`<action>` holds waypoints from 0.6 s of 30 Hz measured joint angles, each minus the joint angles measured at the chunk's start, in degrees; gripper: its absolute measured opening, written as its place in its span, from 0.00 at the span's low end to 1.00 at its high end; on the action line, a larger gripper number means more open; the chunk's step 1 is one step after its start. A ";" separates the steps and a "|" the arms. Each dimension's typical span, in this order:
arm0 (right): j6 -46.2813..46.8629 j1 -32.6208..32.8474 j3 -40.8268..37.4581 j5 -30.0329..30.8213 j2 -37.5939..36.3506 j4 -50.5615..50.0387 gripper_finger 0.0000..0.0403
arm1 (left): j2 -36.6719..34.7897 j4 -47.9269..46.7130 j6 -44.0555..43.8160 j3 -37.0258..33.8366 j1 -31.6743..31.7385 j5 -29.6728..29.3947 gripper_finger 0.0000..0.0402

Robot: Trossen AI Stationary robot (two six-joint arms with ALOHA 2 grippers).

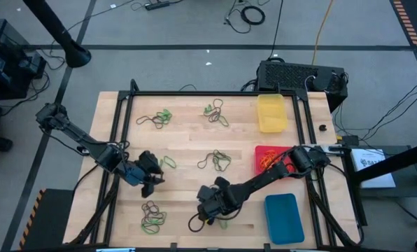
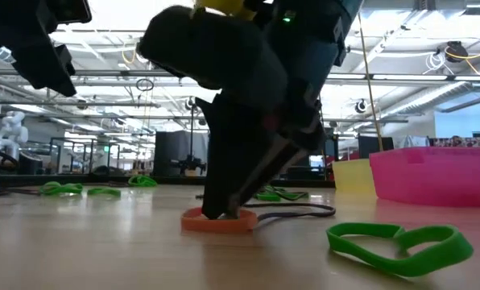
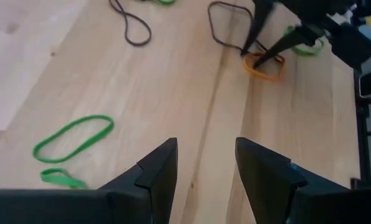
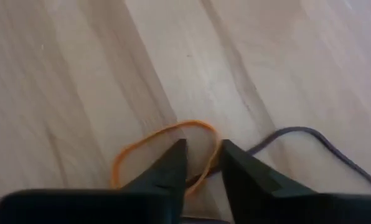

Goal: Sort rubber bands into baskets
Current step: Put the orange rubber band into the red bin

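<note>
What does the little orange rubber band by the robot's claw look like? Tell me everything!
The orange rubber band is a thin, floppy loop of rubber, lying flat on the light wooden table near its front edge. The right claw has its two dark fingertips down on the band's edge, closing around one strand. A dark band lies right beside it. It is not lifted yet.

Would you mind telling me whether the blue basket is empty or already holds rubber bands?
Empty. The high view shows the blue basket with a plain blue floor, while the red basket holds orange rubber bands.
</note>
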 joint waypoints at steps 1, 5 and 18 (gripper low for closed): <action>0.03 0.01 -0.04 -0.19 0.00 0.69 0.17 | 0.00 0.00 0.00 0.00 0.00 -0.52 0.42; -1.08 -0.11 -0.13 -1.12 -0.17 3.65 0.02 | 0.00 0.47 -0.29 0.00 0.00 -1.78 0.42; -6.58 -1.33 -0.20 4.81 -11.96 -4.14 0.00 | 0.00 3.19 -3.08 0.00 0.24 -4.62 0.42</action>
